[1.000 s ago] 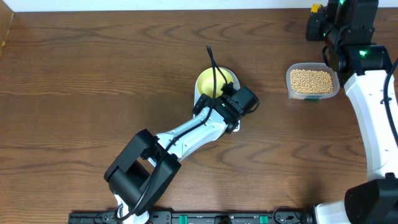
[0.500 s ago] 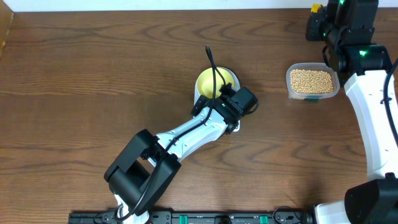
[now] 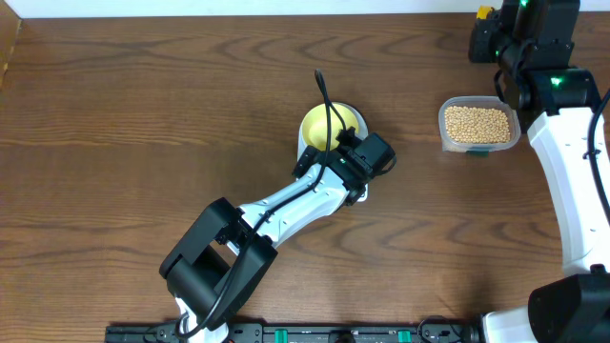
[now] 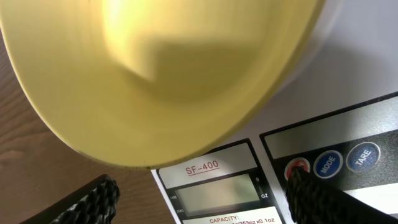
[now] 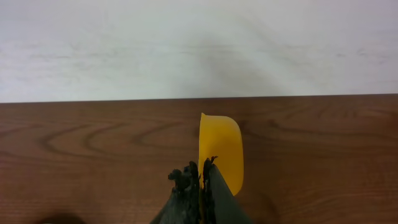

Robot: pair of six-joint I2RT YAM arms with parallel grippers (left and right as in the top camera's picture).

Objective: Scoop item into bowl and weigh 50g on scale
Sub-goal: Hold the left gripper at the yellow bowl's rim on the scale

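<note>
With the left gripper spread wide, the pale-yellow bowl just ahead of its fingers already sits on the white scale. No beans show in the bowl, so I judge all scooping and weighing is left. The right gripper is clamped on the yellow scoop near the full tub; past its fingertips the dark wood table runs to a white wall.

The left arm reaches diagonally from the table's near edge to the pale-yellow bowl at mid-table (its wrist covers the bowl's near side). The clear tub of beans sits well to the right, just beside the right arm.
</note>
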